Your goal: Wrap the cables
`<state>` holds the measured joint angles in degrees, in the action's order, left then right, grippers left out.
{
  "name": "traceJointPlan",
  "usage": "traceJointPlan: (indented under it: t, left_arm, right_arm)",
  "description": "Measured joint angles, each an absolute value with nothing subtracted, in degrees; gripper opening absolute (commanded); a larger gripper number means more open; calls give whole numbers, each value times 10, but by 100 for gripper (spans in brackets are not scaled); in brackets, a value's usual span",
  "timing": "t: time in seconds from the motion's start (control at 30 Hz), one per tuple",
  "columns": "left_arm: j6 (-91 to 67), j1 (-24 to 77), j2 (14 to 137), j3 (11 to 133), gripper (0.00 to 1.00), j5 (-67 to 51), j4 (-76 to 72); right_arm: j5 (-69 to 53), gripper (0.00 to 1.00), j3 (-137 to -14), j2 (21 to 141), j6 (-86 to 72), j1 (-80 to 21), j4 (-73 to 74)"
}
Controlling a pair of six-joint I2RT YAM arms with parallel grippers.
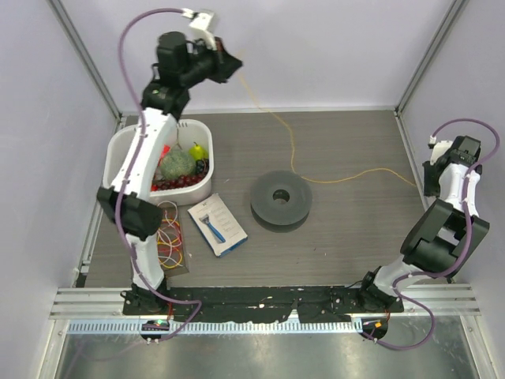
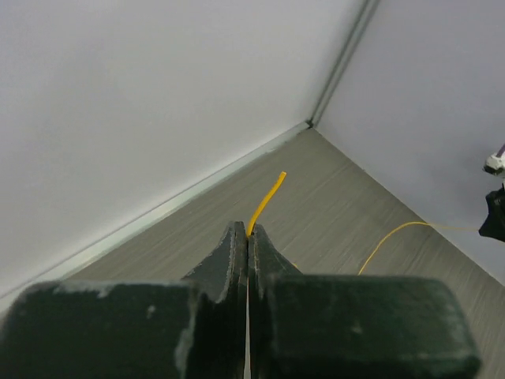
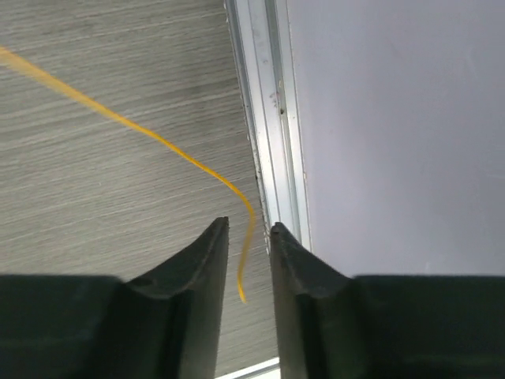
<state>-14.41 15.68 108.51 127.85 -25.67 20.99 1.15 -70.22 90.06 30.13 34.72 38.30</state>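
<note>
Left pincer (image 1: 229, 67) is raised by the far wall, jaws together, clamped on the thread-thin yellow-orange wire (image 1: 292, 146). Only its wrist view shows the short tip (image 2: 267, 197) past the fingertips.

Right pincer (image 3: 248, 229): jaws slightly apart, the wire's other end hanging loose between them. The aluminium edge rail (image 3: 268, 118) and side wall are just to its right.

Dark grey round spool (image 1: 280, 200) lies between both pincers with open tabletop around it.

White plastic tub (image 1: 207, 158) below the left pincer holds green, yellow and red fruit.

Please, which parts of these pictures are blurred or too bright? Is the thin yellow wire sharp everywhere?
Top external: the thin yellow-orange wire is faint and blurred near the left gripper; glare whitens the near ribbed metal rail. Left wrist: the dark left gripper is out of focus, while the wire tip beyond it is crisp. Right wrist: the wire blurs toward the upper left, and the dark right gripper is soft.
</note>
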Motion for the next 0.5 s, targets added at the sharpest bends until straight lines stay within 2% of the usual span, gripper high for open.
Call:
traceJointPlan:
  t: [0.03, 0.07, 0.17, 0.33, 0.5]
  left_arm:
    - [-136, 177, 1106, 1301, 0, -255, 212]
    - [-128, 197, 1130, 1327, 0, -253, 212]
    - [-105, 246, 1176, 1367, 0, -251, 213]
    - [-76, 294, 1188, 1357, 0, -269, 212]
    - [-71, 314, 1165, 1289, 0, -303, 198]
  right_arm:
    - [11, 64, -701, 899, 297, 347, 384]
    - [7, 79, -701, 897, 294, 347, 384]
    - [-26, 81, -688, 882, 303, 347, 394]
    - [-122, 82, -673, 815, 330, 342, 435]
    - [-310, 80, -717, 765, 368, 328, 497]
